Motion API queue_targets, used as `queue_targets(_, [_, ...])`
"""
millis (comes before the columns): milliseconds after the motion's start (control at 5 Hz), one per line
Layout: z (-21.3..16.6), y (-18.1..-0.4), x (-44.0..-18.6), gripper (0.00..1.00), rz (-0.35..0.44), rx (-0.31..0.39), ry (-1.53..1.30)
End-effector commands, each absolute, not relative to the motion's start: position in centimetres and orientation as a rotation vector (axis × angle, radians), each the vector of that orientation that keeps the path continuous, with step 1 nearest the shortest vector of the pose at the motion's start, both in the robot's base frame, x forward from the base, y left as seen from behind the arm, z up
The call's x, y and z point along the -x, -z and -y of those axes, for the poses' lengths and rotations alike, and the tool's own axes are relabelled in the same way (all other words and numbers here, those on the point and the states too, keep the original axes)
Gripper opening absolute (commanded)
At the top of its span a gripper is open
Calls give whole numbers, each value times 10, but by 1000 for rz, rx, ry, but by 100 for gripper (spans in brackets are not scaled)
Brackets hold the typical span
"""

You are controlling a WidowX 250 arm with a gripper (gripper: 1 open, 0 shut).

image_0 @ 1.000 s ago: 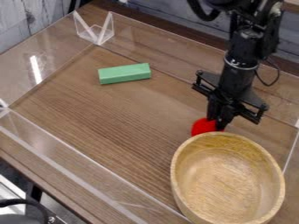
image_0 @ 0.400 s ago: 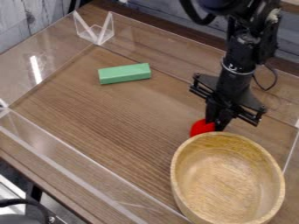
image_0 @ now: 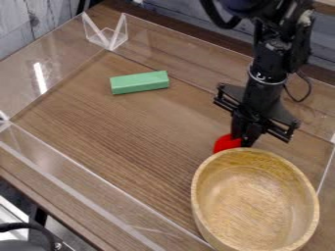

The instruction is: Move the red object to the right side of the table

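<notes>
Gripper (image_0: 244, 134) closed on the red object (image_0: 229, 143), just beside the wooden bowl (image_0: 256, 203) rim at the table's (image_0: 118, 127) right; bare wood extends left toward the green block (image_0: 139, 82).

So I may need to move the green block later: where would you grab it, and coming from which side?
Grip the green block across its two long sides, near the middle, coming straight down from above. It lies flat on the table, long and narrow, with open wood all around, so the narrow width probably suits the gripper best.
</notes>
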State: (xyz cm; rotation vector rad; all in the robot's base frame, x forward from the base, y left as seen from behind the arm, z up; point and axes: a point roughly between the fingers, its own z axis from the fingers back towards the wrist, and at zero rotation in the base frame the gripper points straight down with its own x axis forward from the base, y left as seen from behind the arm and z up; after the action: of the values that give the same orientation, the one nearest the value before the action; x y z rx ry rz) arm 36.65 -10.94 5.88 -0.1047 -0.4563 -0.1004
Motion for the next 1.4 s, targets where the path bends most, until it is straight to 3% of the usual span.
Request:
queue_targets(0, [108, -86, -371, 100, 523, 123, 94])
queue_targets(400, [97, -103, -371, 100, 551, 128, 77])
queue_targets(1200, [70, -120, -371, 100, 600, 118, 38])
